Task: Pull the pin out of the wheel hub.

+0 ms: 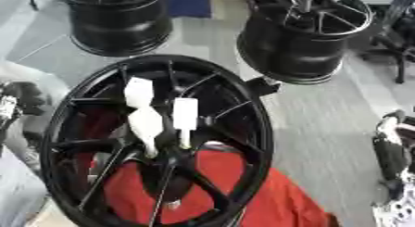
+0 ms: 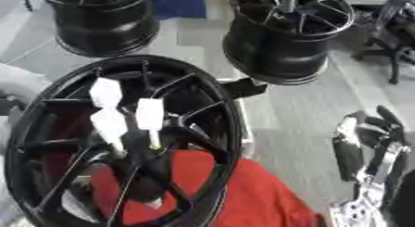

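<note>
Three white pins were seen upright at the hub, frame centre-left, untouched, with the right hand well off at lower right, fingers relaxed, and the left hand nearer, fingers unclear.

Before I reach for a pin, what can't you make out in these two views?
- Where the white pins seat in the wheel: both views, hidden by spokes and blur.
- Left hand: cut by the left edge, fingers unclear.
- Right hand: lower right, blurred; finger pose unclear.
- Red cloth under the wheel: bottom edge crops it.
</note>
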